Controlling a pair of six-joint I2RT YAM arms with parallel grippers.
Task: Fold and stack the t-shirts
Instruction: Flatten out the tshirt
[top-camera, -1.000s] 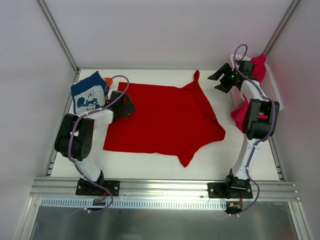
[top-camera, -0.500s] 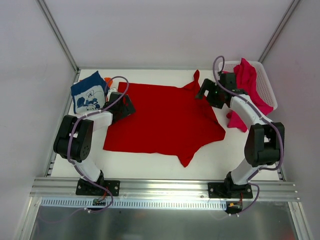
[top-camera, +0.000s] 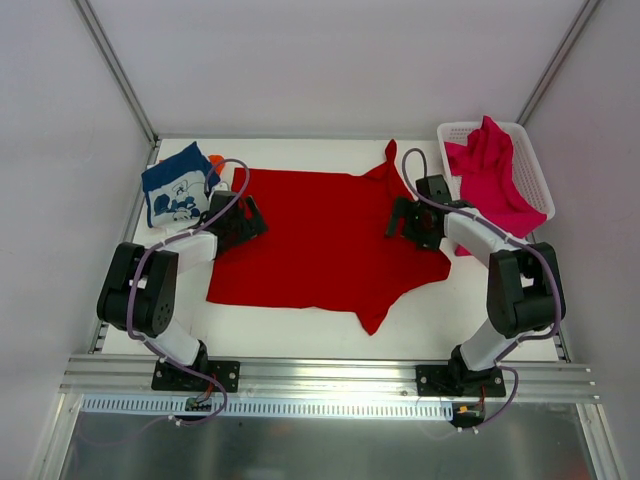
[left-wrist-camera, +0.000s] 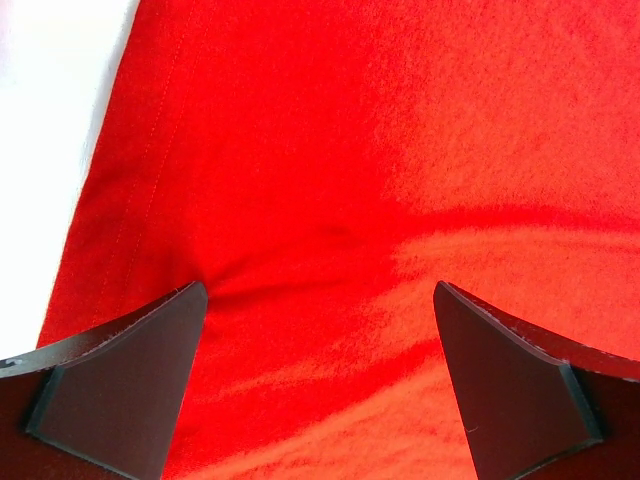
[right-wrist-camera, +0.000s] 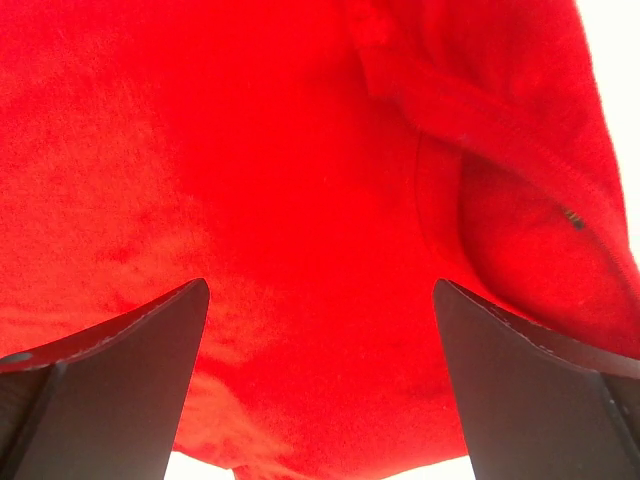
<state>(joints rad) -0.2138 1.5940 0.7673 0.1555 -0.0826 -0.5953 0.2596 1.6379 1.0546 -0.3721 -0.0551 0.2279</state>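
The bright red t-shirt (top-camera: 320, 235) lies spread flat across the middle of the table. My left gripper (top-camera: 243, 217) is open, low over the shirt's left edge; its wrist view shows red cloth (left-wrist-camera: 330, 180) and a hem between the jaws. My right gripper (top-camera: 405, 218) is open, low over the shirt's right side by the collar (right-wrist-camera: 520, 190). The navy t-shirt with white cartoon print (top-camera: 178, 185) lies folded at the back left, with a bit of the orange t-shirt (top-camera: 215, 161) showing beside it. The magenta-pink t-shirt (top-camera: 490, 170) lies in the basket.
A white plastic mesh basket (top-camera: 530, 160) stands at the back right with the pink shirt hanging over its near rim. Metal frame posts rise at the back corners. A metal rail runs along the near edge.
My right arm has swung from the basket down and left onto the red shirt's right side. The pink shirt still lies in the basket. My left gripper has barely moved.
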